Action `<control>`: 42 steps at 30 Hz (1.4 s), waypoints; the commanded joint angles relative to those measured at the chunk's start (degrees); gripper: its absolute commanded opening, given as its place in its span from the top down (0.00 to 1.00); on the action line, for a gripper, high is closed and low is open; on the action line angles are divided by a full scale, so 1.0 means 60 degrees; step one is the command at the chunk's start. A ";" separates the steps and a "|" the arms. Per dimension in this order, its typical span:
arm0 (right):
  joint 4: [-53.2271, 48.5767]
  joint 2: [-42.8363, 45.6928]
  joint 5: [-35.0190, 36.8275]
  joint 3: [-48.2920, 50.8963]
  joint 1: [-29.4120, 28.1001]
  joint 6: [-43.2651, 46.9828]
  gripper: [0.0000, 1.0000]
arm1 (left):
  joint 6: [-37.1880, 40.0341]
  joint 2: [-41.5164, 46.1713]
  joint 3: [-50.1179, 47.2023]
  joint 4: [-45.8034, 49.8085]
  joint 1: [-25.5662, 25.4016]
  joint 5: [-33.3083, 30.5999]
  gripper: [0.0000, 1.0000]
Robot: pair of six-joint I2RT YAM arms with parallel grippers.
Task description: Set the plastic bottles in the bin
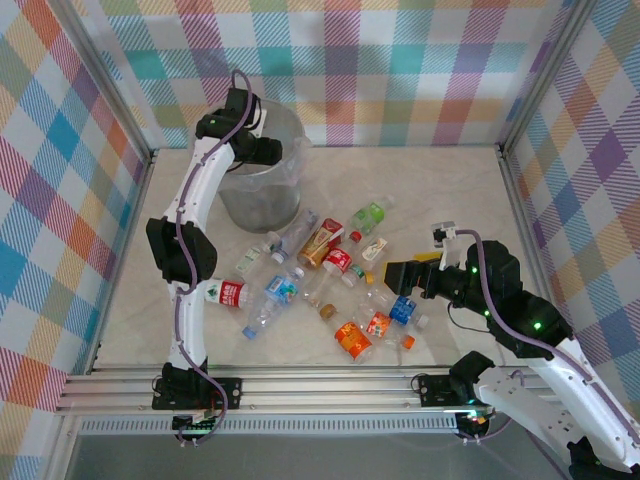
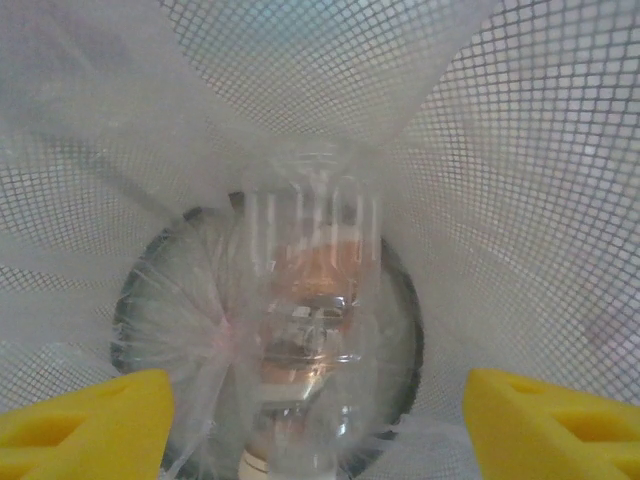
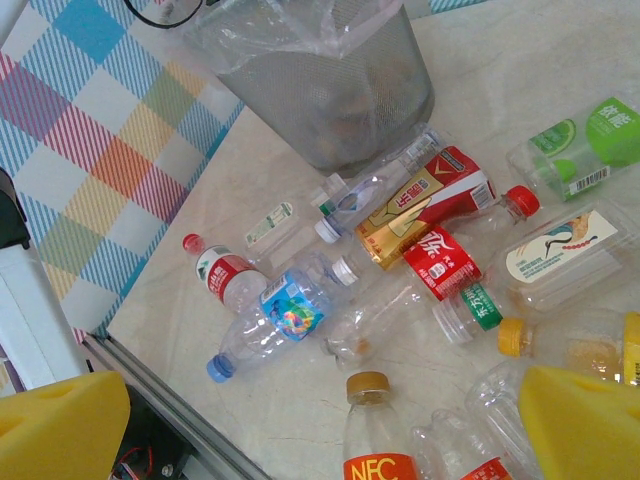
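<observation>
My left gripper [image 1: 268, 150] hangs over the mouth of the bin [image 1: 258, 190], a tall round grey mesh bucket with a clear liner. In the left wrist view its yellow fingers [image 2: 90, 425] stand apart, and a clear plastic bottle [image 2: 310, 320] lies loose below them inside the bin [image 2: 520, 200], touching neither pad. Several plastic bottles lie scattered mid-table: a blue-labelled one [image 3: 292, 305], a red-capped one [image 3: 228, 275] and an orange NFC one [image 3: 378, 440]. My right gripper [image 1: 400, 275] hovers open above their right side, nothing between its fingers [image 3: 60, 425].
More bottles lie near the bin's base: gold-and-red [image 3: 420, 200], red-labelled [image 3: 440, 262], green [image 3: 585, 140] and white-labelled [image 3: 560, 248]. Checked cloth walls [image 1: 60, 200] enclose the table. A metal rail [image 1: 300, 385] runs along the near edge.
</observation>
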State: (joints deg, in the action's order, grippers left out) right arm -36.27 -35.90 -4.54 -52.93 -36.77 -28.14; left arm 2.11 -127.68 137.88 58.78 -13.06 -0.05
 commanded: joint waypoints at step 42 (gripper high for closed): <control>-0.3243 -0.2628 0.1317 0.0501 -0.0038 -0.1928 0.14 | -0.1848 0.8000 -0.8165 -0.5251 -0.2354 0.6662 0.00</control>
State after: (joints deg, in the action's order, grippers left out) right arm -52.10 -50.19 4.69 -51.18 -36.77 -37.43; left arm -7.55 -81.60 91.39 36.03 -25.19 35.20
